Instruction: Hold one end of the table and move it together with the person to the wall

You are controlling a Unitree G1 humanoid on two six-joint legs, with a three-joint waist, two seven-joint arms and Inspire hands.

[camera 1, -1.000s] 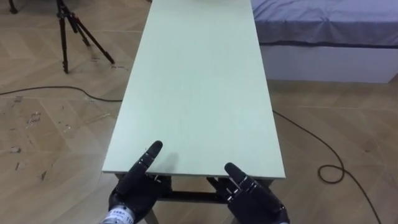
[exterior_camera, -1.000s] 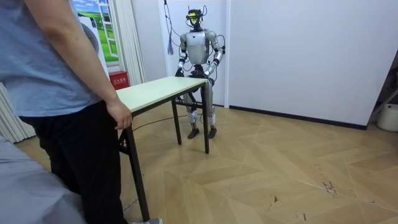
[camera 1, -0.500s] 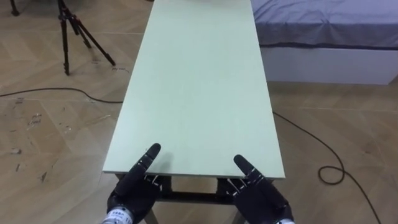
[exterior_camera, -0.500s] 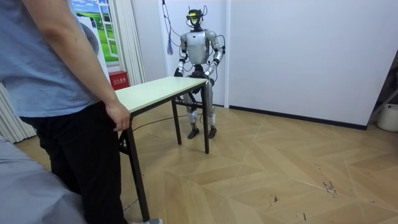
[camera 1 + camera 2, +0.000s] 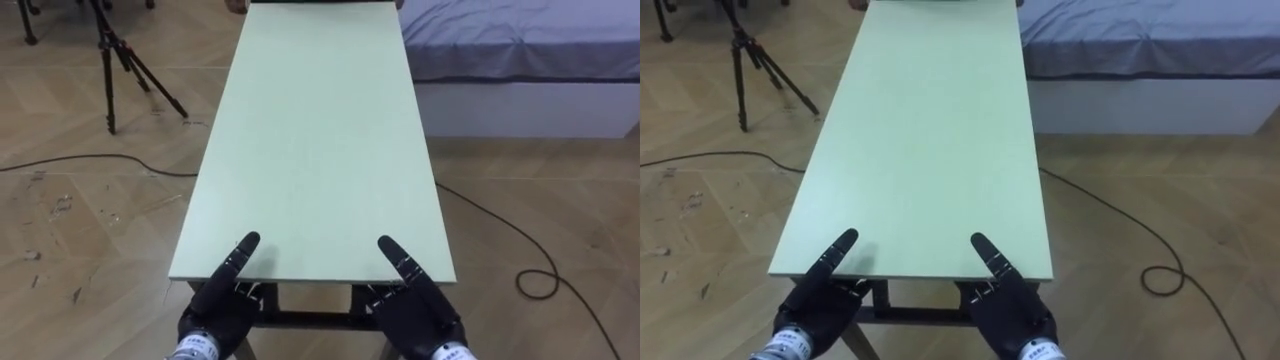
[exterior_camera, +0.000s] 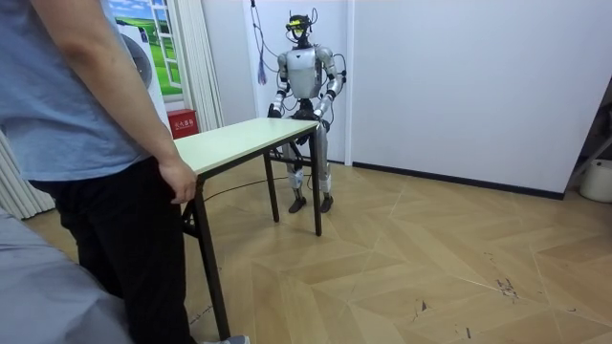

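Note:
A long pale green table (image 5: 320, 130) runs away from me, its near short edge just before my body. My left hand (image 5: 222, 300) is at the left of that edge, and its tip lies on the top while the rest is under the edge. My right hand (image 5: 415, 305) sits the same way at the right of the edge. In the room view I stand at the table's (image 6: 239, 139) far end by the white wall. A person in a blue shirt stands at the near end, one hand (image 6: 179, 180) on that end's edge.
A black tripod (image 5: 120, 60) stands on the wood floor left of the table. A bed with a grey-blue cover (image 5: 530, 40) lies to the right. Dark cables (image 5: 540, 275) trail over the floor on both sides. A red box (image 6: 182, 122) stands by the curtain.
My right hand has slid a little to the right along the near edge and further onto the top. The eye picture has shifted, so the table's far end now shows.

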